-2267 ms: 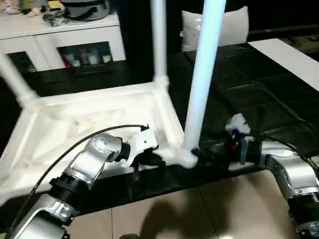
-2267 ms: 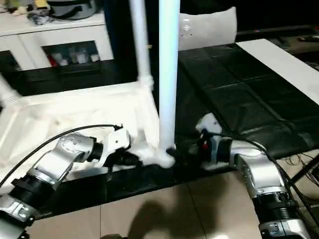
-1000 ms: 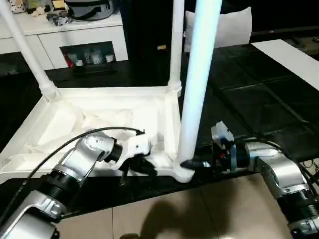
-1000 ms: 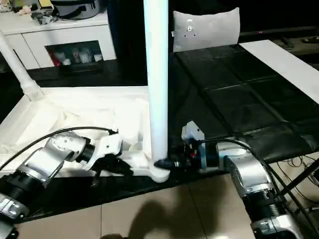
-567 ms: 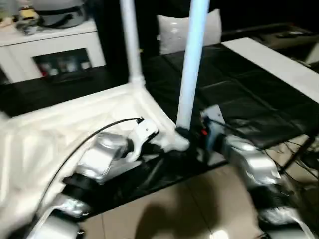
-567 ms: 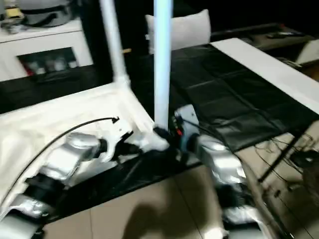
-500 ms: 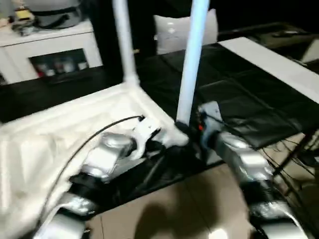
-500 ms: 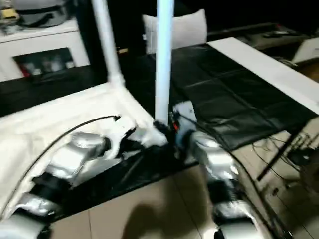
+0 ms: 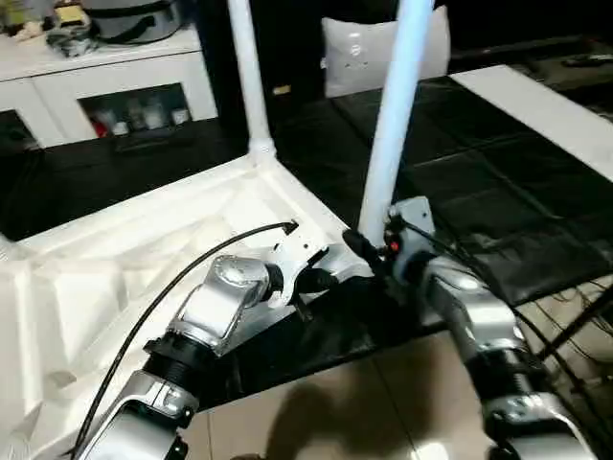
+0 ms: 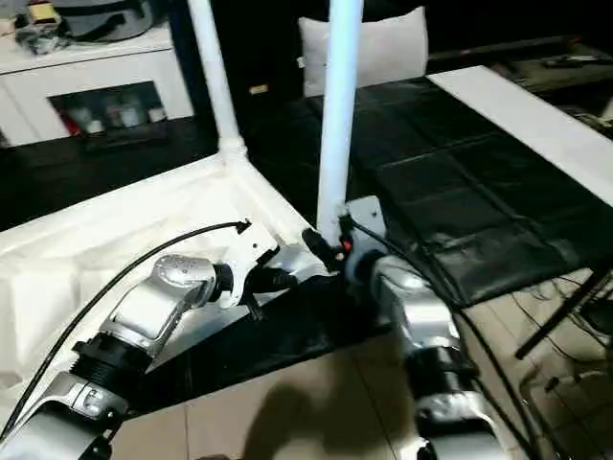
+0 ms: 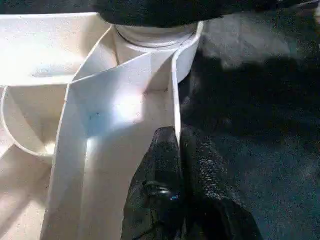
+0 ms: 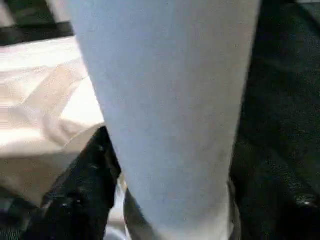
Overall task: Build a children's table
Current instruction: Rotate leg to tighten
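I have the children's table [image 9: 144, 240] lying upside down on the black mat [image 9: 498, 182], its ribbed underside facing up, so the corner sockets are open to take legs. Everything else I place from the near leg [image 9: 393, 125], which stands upright in the corner socket closest to me. A second leg [image 9: 244, 77] rises from the corner behind it, along the same edge of the top.

My right gripper [image 9: 369, 257] sits at the foot of the near leg, a black finger [image 12: 80, 185] on each side of the base. The jaws look spread about as wide as the leg, but I can't tell whether they are pressing on it or merely bracketing it. I judge it is there to turn or steady the leg in its socket.

My left gripper [image 11: 177, 165] is just beside that socket, fingers pinched together over the thin rim wall [image 11: 175, 90] of the top, one on each face. I read that as bracing the top so it won't twist while the leg is worked.
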